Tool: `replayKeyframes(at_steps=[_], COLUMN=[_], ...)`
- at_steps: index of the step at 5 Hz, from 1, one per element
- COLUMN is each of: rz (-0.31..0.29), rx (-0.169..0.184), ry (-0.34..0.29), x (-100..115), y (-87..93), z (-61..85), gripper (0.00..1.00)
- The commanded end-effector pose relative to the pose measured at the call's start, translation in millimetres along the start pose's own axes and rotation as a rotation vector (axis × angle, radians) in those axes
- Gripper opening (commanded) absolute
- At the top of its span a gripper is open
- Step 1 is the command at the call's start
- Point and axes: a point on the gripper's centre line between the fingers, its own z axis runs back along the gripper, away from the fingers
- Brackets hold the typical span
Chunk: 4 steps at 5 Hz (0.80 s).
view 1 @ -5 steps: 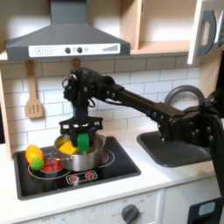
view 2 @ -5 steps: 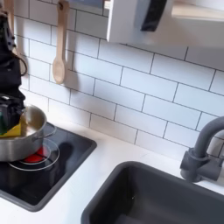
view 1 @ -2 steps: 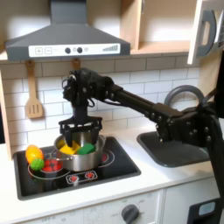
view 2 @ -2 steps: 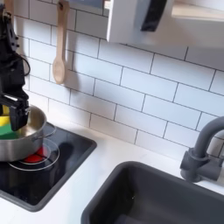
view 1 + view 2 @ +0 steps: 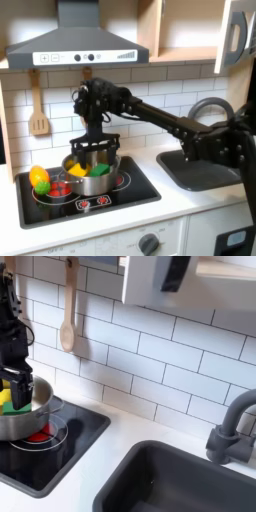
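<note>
While the pincer (image 5: 93,147) hangs apart over the steel pot (image 5: 92,176), nothing sits between its fingers.
The green block (image 5: 99,170) lies inside the pot, near the stove's (image 5: 128,193) middle.

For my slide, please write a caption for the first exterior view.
Robot hand open above a steel pot holding green and yellow toys on a play stove.

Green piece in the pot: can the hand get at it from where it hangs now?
Probably yes. The hand hangs open right above the pot, whose top is uncovered, and the green piece lies exposed beside the yellow piece; nothing lies between.
</note>
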Motion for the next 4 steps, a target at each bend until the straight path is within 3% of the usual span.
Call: replayKeyframes(at_steps=[1, 3, 4], rz=[-0.013, -0.021, -0.014], rx=[0.011, 0.001, -0.021], ry=[-0.027, -0.032, -0.013], x=[-8.1, -23.0, -38.4], y=[-31.6, -69.8, -93.6], z=[25.0, 39.1, 39.7], gripper=[1.0, 1.0, 1.0])
